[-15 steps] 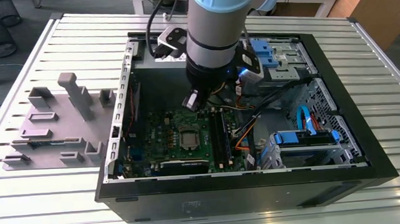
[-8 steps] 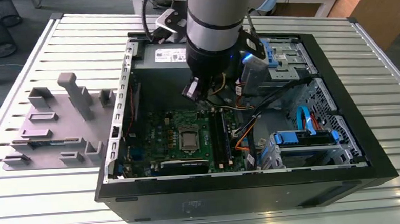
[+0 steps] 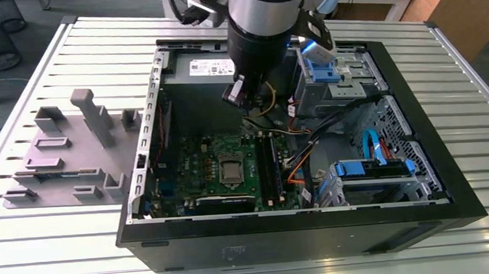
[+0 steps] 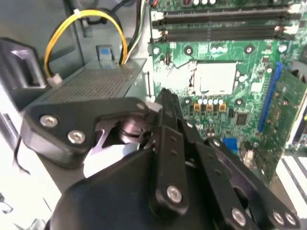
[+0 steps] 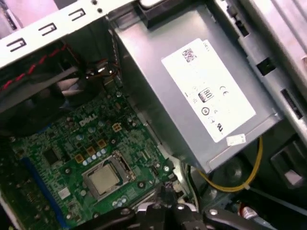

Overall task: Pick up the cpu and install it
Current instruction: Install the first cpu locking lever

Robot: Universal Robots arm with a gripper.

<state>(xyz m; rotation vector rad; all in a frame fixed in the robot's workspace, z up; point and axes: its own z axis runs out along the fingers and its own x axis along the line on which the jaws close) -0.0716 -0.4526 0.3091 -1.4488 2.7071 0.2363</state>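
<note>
— Where is the small square silver-topped cpu (image 5: 104, 178) seen?
— Seated in the socket of the green circuit board (image 3: 198, 171), inside the open black computer case (image 3: 448, 183).
— And the black gripper (image 4: 163, 103)?
— Raised above the board, empty — its fingers pressed together.

Slatted table (image 3: 72, 52): computer case (image 3: 448, 183), grey fixture (image 3: 69, 152).

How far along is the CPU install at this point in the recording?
The cpu already sits in the socket on the green motherboard in the open computer case, its pale metal top also visible in the first wrist view. The tool hangs above the board with nothing visible in it. The pictures do not show whether the socket frame is latched, so that step may be left.
</note>
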